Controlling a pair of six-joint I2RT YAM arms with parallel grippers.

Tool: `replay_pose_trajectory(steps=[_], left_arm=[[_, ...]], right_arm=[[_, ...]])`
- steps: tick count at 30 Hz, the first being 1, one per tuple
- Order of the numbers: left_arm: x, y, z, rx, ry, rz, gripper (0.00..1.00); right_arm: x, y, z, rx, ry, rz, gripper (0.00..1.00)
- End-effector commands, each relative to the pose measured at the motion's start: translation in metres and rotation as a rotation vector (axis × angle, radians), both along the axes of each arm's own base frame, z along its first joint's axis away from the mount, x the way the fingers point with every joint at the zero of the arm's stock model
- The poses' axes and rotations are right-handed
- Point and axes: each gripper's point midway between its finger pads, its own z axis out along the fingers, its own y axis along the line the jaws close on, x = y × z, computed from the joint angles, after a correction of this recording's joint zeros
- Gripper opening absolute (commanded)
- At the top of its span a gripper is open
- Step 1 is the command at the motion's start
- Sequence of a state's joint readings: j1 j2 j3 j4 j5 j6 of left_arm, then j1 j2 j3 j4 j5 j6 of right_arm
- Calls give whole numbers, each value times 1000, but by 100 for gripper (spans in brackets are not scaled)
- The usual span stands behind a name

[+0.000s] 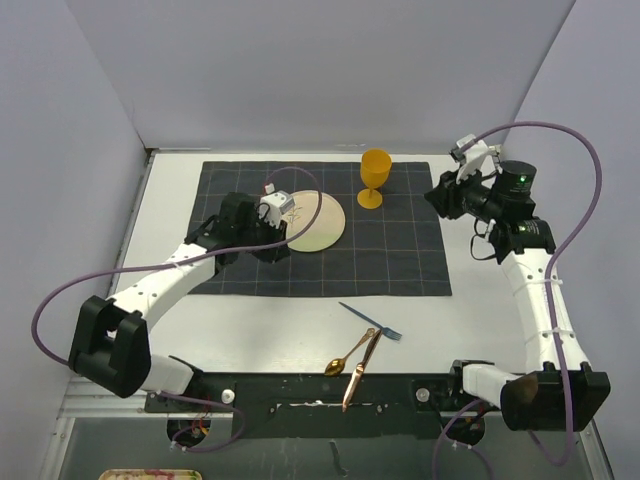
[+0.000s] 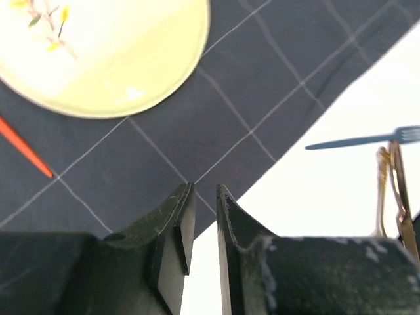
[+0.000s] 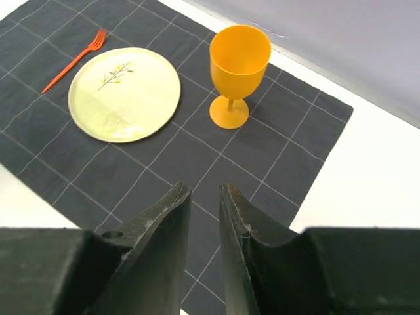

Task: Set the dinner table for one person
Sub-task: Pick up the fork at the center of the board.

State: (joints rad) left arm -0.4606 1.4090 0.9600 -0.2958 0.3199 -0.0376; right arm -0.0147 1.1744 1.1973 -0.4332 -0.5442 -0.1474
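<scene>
The worktop (image 1: 480, 320) lay beneath a cloth (image 3: 275, 151) spread under the plate (image 3: 125, 94). Fork (image 3: 72, 62) and goblet (image 3: 237, 65) were set beside the plate for dining. Left fingers (image 2: 177, 223) and right fingers (image 3: 164, 223) were held narrow and empty, nothing being carried.

Dinner table (image 1: 300, 320): we've got it white, flat, rectangular.
Pose: level, filling our view.
Edge: metal rail, near side.
</scene>
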Motion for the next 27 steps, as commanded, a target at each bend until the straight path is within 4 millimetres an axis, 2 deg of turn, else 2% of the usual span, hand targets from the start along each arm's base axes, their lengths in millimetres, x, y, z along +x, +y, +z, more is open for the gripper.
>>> replay_pose_trajectory(steps=[1, 5, 9, 14, 18, 23, 27], left_arm=[[-17, -19, 68, -106, -140, -242, 19], [-30, -7, 87, -81, -230, -309, 23], [-66, -6, 100, -104, -325, -499, 26], [-98, -18, 86, -69, -324, -728, 30], [-120, -32, 64, -11, -242, -911, 28], [-146, -46, 37, 36, -97, -1095, 29], [-166, -52, 24, 83, -151, -1233, 32]], right_arm=[[-24, 13, -2, -31, -11, 136, 24], [-48, 20, -18, -78, 19, 242, 20], [-72, 23, -37, -125, 83, 331, 20], [-84, 9, -45, -134, 107, 281, 19], [-92, 12, -35, -85, 65, 261, 22], [-101, 21, -19, -16, 115, 278, 24], [-101, 18, -15, -17, 120, 252, 24]])
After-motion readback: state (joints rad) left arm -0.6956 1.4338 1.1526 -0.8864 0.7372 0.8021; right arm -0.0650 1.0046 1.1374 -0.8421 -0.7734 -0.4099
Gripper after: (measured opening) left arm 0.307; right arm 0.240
